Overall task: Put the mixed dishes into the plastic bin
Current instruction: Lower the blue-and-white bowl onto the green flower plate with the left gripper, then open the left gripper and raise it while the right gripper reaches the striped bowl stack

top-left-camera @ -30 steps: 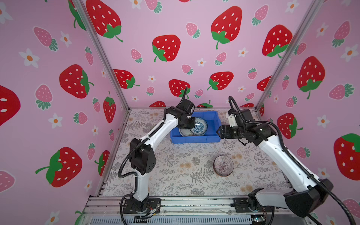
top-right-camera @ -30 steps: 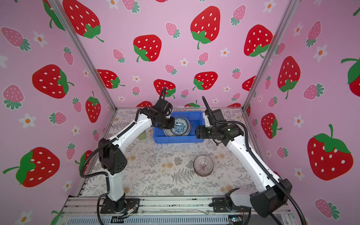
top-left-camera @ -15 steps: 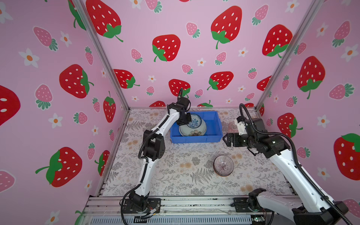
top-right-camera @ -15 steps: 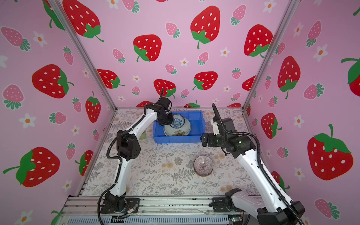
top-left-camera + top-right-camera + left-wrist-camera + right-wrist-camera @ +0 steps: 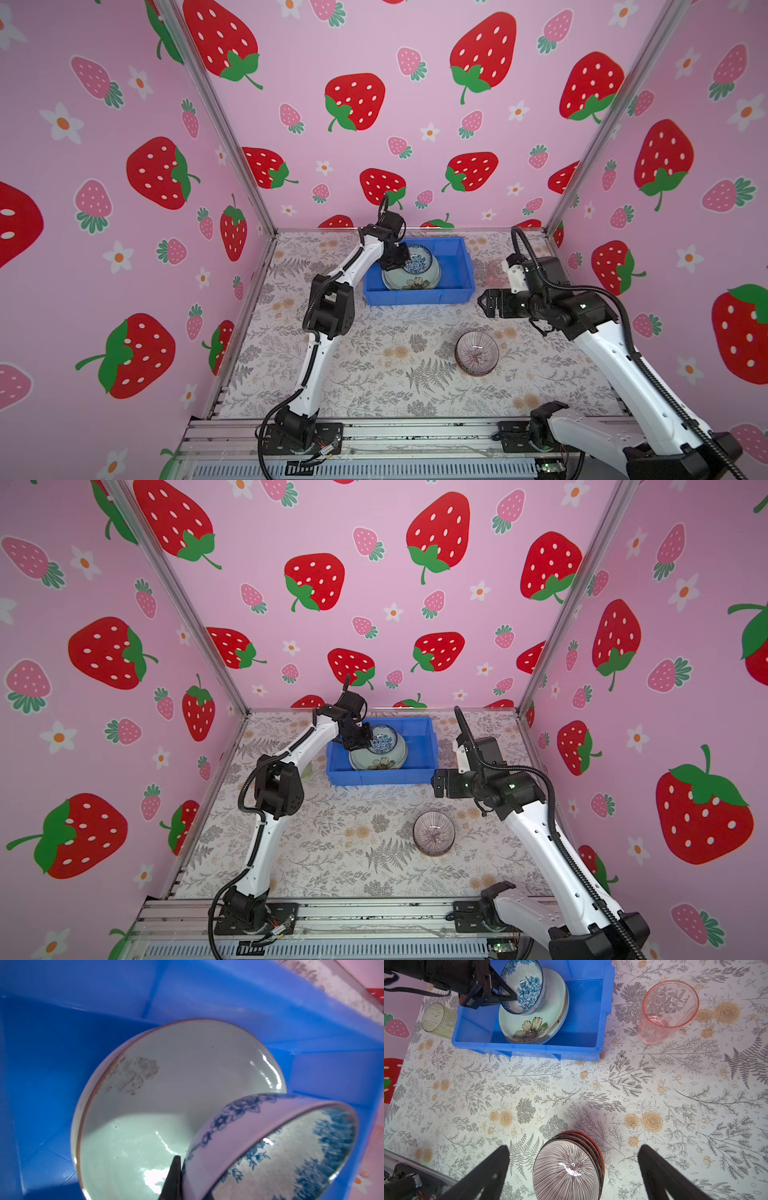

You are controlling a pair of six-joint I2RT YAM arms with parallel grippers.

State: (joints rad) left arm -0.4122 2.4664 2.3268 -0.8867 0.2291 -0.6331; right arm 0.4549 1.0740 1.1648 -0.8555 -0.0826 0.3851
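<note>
Pinching the blue-white bowl by its rim in the tightly closed left gripper, tilted over the flowered plate inside the blue bin, with the right gripper spread wide and empty near the striped bowl on the table, pink glass and green glass just outside the bin.

The left arm stands up from its base at the near edge, folds at the elbow and stretches toward the far side; the left end effector tips downward, jaws clamped on the rim of the blue-white bowl; the right arm leans in from the right, wrist tipped steeply downward; the right end effector hangs in the air, fingers spread wide, holding nothing.
</note>
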